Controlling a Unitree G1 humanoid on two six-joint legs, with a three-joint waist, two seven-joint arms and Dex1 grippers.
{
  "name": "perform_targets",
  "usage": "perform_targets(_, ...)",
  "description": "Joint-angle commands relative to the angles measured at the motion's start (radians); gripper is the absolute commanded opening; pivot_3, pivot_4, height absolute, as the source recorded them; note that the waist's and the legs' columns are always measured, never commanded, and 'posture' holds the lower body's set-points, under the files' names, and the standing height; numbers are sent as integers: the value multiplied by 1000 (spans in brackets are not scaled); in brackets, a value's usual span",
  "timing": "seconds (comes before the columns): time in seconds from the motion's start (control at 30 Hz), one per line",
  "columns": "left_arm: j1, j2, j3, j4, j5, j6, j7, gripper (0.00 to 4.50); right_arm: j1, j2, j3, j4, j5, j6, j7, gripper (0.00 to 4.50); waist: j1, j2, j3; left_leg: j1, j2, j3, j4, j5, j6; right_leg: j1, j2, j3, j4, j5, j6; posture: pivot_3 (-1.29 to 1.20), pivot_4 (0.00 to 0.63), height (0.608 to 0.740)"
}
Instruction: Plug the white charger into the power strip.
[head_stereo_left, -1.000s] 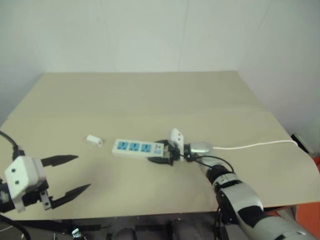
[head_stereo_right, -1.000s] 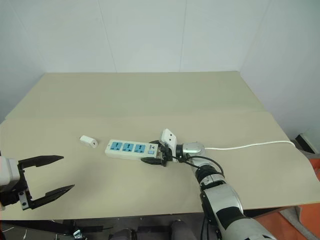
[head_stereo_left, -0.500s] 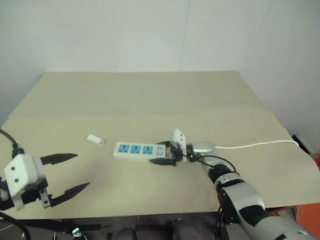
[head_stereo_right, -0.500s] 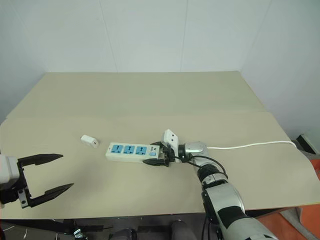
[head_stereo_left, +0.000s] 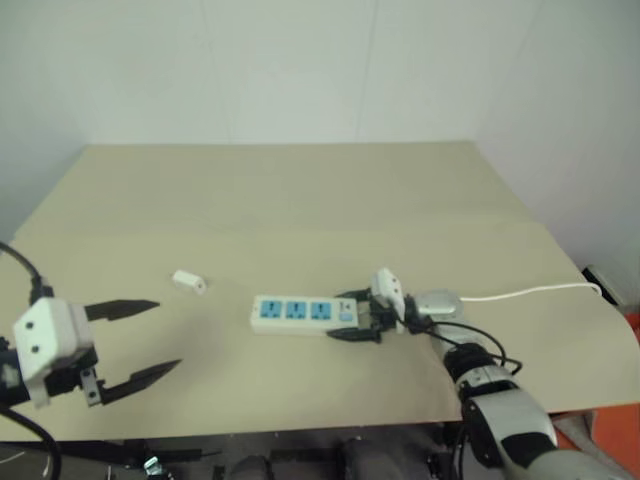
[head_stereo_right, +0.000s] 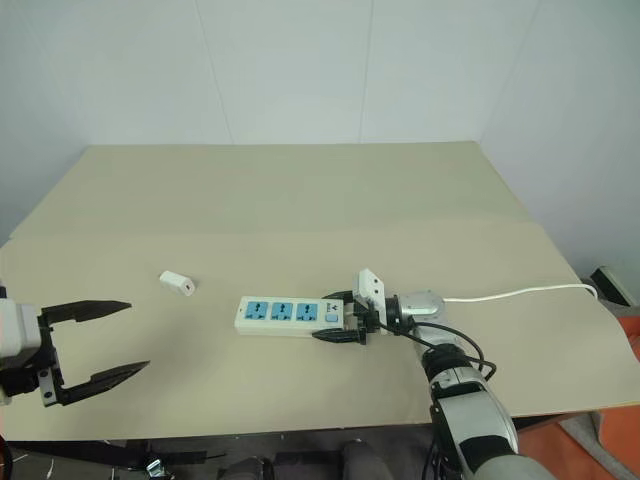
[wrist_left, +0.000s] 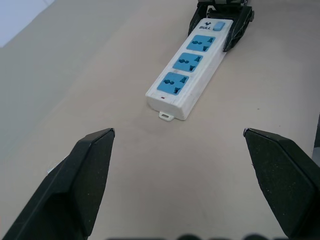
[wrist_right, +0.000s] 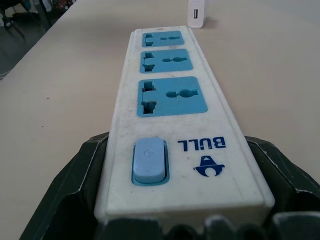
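1. Dragged toward the robot's right since a second ago, the power strip (head_stereo_right: 288, 315) now lies further from the white charger (head_stereo_right: 177, 283) than it did, while the charger has kept its spot on the table (head_stereo_right: 300, 200).

2. Largest of the things, the table carries everything: the strip lies flat near its middle front, its three blue socket faces up and all of them empty, its thin white cord (head_stereo_right: 520, 293) trailing off toward the right edge.

3. The right gripper (head_stereo_right: 343, 318) is clamped on the switch end of the strip, one black finger on each long side, as the right wrist view makes plain with the blue switch (wrist_right: 148, 160) sitting between its fingers.

4. The left gripper (head_stereo_right: 95, 342) hangs over the table's front left corner with its fingers spread wide and nothing between them; it is well apart from both charger and strip.

5. The charger, smallest of all, lies on its side to the left of the strip, untouched.

6. As I judge it, only the preparing is done: the strip is held and repositioned. Left to do is all the real work: picking up the charger, turning its prongs toward a socket, and pressing it in.
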Motion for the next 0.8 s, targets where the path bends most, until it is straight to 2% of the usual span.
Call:
perform_targets(0.03, -16, 20, -5, 9, -3, -17, -11, 4500, 15, -12, -4, -68, 34, 31, 20, 3423, 0, 0, 0, 0, 0, 0, 0, 0, 0, 0, 0, 0, 0, 0, 0, 0, 150, 740)
perform_targets(0.23, -73, 74, -39, 78, 11, -42, -57, 4500, 35, -19, 4, -91, 29, 50, 24, 3423, 1, 0, 0, 0, 0, 0, 0, 0, 0, 0, 0, 0, 0, 0, 0, 0, 150, 740)
perform_targets(0.37, -201, 173, -132, 217, 57, -100, -104, 4500, 37, -14, 16, -91, 21, 48, 25, 3423, 4, 0, 0, 0, 0, 0, 0, 0, 0, 0, 0, -1, 0, 0, 0, 0, 150, 740)
perform_targets(0.47, -398, 262, -286, 407, 143, -184, -127, 4500, 32, -4, 25, -78, 13, 42, 19, 3423, 5, 0, 0, 1, 0, -1, 0, 0, 0, 0, 1, -1, 0, 0, 0, 0, 150, 740)
perform_targets(0.57, -661, 312, -492, 624, 267, -303, -185, 4500, 22, 4, 29, -64, 9, 39, 9, 3423, 4, 0, 0, 1, 0, -1, 0, 0, 0, 1, 1, -1, 0, 0, 1, 0, 150, 740)
perform_targets(0.63, -883, 309, -641, 783, 375, -403, -260, 4500, 18, 8, 31, -56, 7, 36, 4, 3423, 2, -1, -1, 1, 0, 0, 0, 0, 0, 1, 2, -1, 0, 1, 1, 0, 150, 740)
perform_targets(0.73, -1227, 249, -838, 1043, 543, -550, -370, 4500, 20, 13, 34, -53, 5, 32, -2, 3423, 2, -2, -1, -1, 0, -1, 0, 0, 0, 1, 3, -1, 0, 1, 2, 0, 150, 740)
perform_targets(0.8, -1390, 214, -939, 1196, 634, -647, -405, 4500, 17, 17, 36, -48, 4, 30, -8, 3423, 0, -3, -1, -1, 0, -1, 1, 0, 0, 1, 3, 0, 0, 1, 2, 0, 150, 740)
